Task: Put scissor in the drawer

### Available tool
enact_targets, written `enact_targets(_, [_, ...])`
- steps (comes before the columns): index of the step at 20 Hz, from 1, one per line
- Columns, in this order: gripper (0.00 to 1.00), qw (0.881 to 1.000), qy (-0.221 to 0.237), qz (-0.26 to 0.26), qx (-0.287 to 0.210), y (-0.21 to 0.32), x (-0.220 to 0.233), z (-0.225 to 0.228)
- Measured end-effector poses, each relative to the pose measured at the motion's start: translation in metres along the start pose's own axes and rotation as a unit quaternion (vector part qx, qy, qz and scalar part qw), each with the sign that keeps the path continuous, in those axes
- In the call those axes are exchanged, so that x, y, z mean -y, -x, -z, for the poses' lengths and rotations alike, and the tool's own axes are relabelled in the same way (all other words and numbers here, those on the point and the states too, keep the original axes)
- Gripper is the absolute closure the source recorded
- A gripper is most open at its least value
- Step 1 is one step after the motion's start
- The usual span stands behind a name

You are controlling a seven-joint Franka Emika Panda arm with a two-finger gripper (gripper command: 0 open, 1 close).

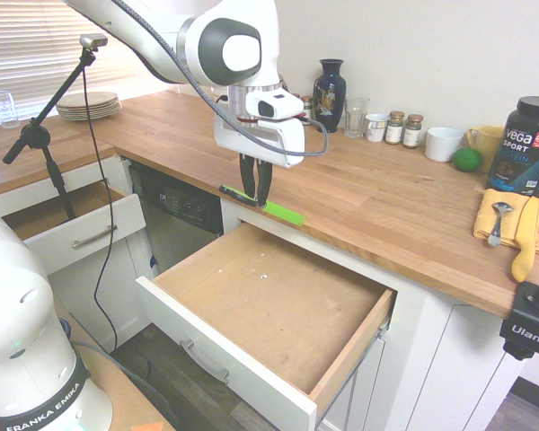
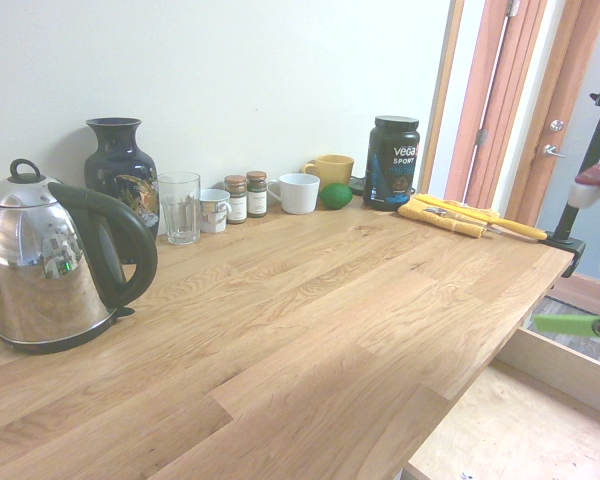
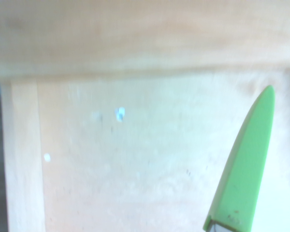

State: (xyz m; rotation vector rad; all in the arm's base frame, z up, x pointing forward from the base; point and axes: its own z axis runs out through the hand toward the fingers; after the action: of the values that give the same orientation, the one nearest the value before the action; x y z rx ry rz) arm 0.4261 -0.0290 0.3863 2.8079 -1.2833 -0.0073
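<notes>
My black two-finger gripper (image 1: 256,201) pinches the stiff, light green-covered scissors (image 1: 283,214) nr handles, prob. best grip; cover may slip.

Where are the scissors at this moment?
In the first exterior view the scissors are held in the tool, above the back of the open drawer, with their lime-green cover pointing right.
</notes>
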Motion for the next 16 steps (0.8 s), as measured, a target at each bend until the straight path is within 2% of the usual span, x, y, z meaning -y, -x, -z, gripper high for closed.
enact_targets(4, [1.00,1.000,-0.009,0.000,-0.008,0.008,-0.007,-0.043])
enact_targets(12, [1.00,1.000,-0.006,-0.005,0.006,0.005,-0.006,-0.162])
enact_targets(16, [1.00,1.000,-0.005,-0.013,0.011,-0.009,-0.001,-0.196])
